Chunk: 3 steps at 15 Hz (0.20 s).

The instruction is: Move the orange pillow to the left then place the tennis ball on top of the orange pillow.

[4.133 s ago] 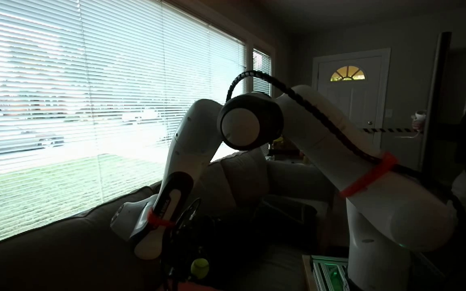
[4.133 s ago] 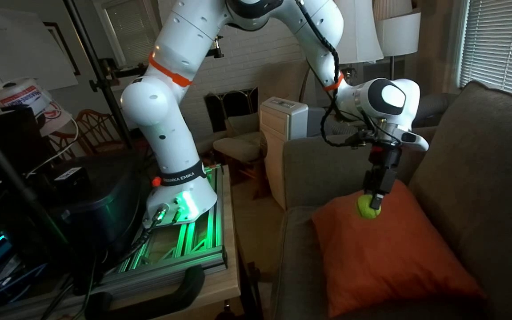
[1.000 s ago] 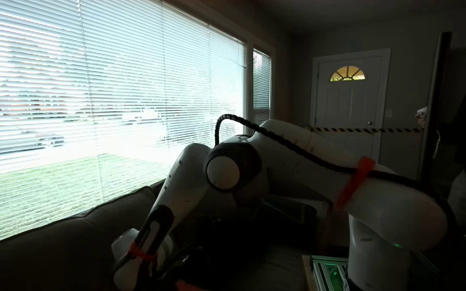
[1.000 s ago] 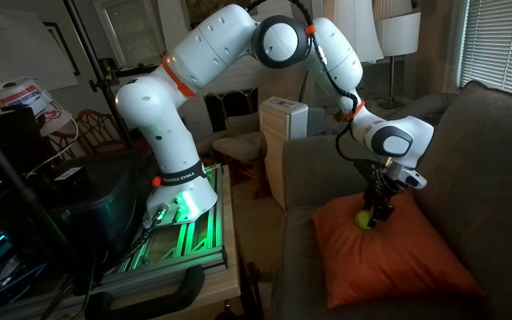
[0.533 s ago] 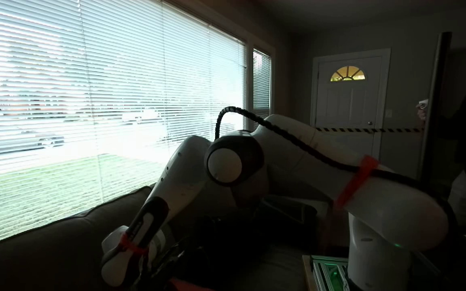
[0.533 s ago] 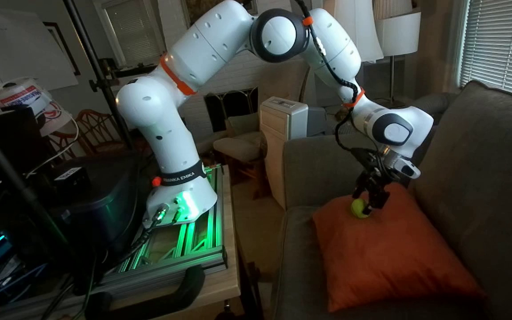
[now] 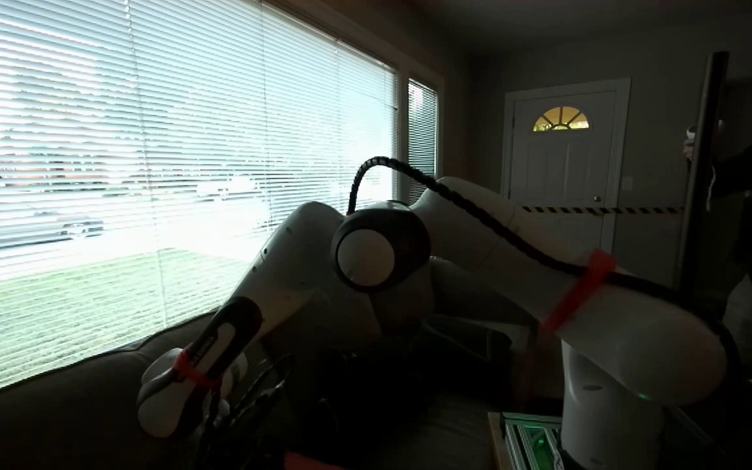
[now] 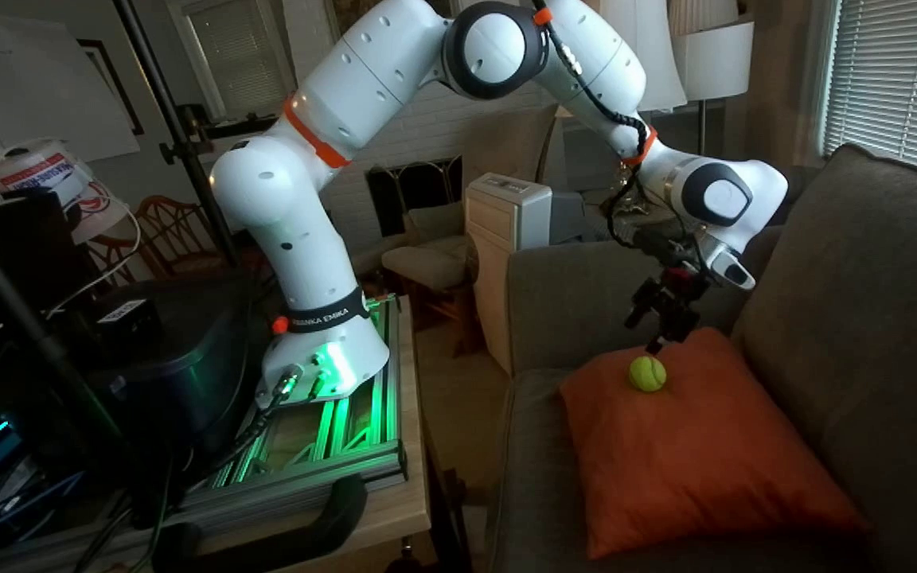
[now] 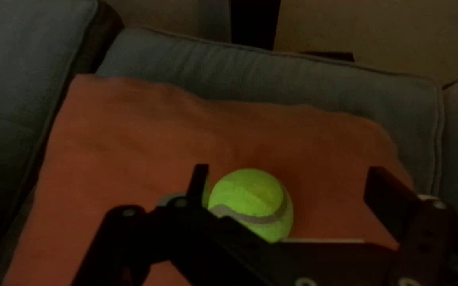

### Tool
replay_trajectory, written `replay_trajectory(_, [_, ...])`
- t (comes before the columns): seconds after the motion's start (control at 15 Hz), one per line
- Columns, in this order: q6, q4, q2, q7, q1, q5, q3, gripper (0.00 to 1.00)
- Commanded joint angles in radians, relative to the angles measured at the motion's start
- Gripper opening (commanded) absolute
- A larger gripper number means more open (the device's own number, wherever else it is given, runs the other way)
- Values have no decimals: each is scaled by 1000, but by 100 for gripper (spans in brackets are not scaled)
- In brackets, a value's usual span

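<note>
In an exterior view the orange pillow [image 8: 697,461] lies on the sofa seat, and the tennis ball [image 8: 647,373] rests on its upper part. My gripper [image 8: 642,335] hangs just above the ball, tilted, its fingers spread. Seen from the wrist, the gripper [image 9: 288,170] is wide open; the ball [image 9: 253,198] shows nearer the left finger, with a broad gap to the right one, and the pillow [image 9: 113,151] spreads beneath. Only a corner of the pillow [image 7: 307,462] shows in the dark exterior view, where the ball is out of sight.
The sofa backrest [image 8: 864,342] rises close beside the pillow and the arm. A sofa armrest [image 8: 578,310] stands behind the gripper. The robot base sits on a wooden table [image 8: 403,509] across from the sofa. A window with blinds [image 7: 173,163] runs along the sofa's back.
Earlier the ball was held over the pillow, then lowered onto it. Over the last second the fingers have opened, and my gripper has risen off the ball, which stays on the pillow.
</note>
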Motion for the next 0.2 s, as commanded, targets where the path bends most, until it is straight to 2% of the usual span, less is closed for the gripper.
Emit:
replay_trajectory(0.0, [-212,85,-21,-127,24,-52,10,100])
replay_trajectory(0.07, [-132,50,-15,-68,12,-15,1,100])
replay_trajectory(0.13, [-172,68,-23,-90,18,-26,4,100])
